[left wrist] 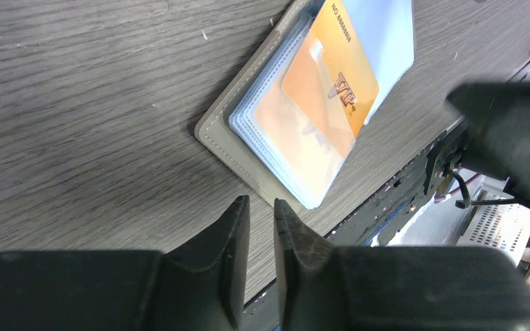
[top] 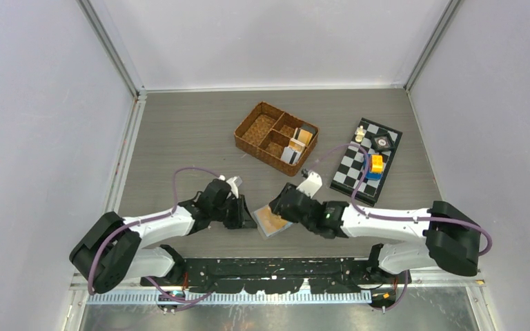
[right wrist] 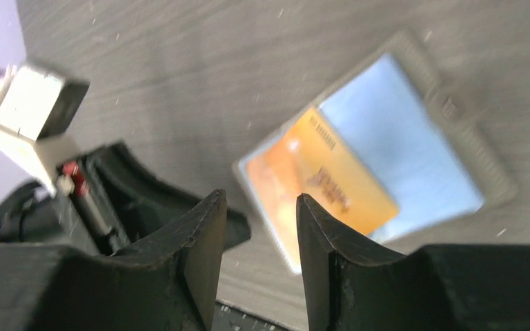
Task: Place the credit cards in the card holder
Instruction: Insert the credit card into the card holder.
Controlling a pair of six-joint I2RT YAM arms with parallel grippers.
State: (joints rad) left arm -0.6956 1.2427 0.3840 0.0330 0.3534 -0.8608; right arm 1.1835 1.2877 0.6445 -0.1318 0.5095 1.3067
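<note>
The card holder (top: pixel 265 233) lies open near the table's front edge, its clear blue sleeves facing up (left wrist: pixel 221 134) (right wrist: pixel 469 152). An orange credit card (left wrist: pixel 331 76) (right wrist: pixel 338 186) sits partly inside the top sleeve, with one end sticking out at a slant. My left gripper (top: pixel 247 219) (left wrist: pixel 262 201) hovers just off the holder's left corner, jaws a narrow gap apart and empty. My right gripper (top: pixel 281 207) (right wrist: pixel 261 196) stands open and empty over the holder's far edge, touching nothing. More credit cards (top: pixel 297 145) stand in the wicker basket.
A brown wicker basket (top: pixel 255 117) with compartments stands behind the holder. A chessboard (top: pixel 359 181) at the right carries small blocks and pieces. The black base rail (top: pixel 276 269) runs close along the holder's near side. The two wrists are close together over the holder.
</note>
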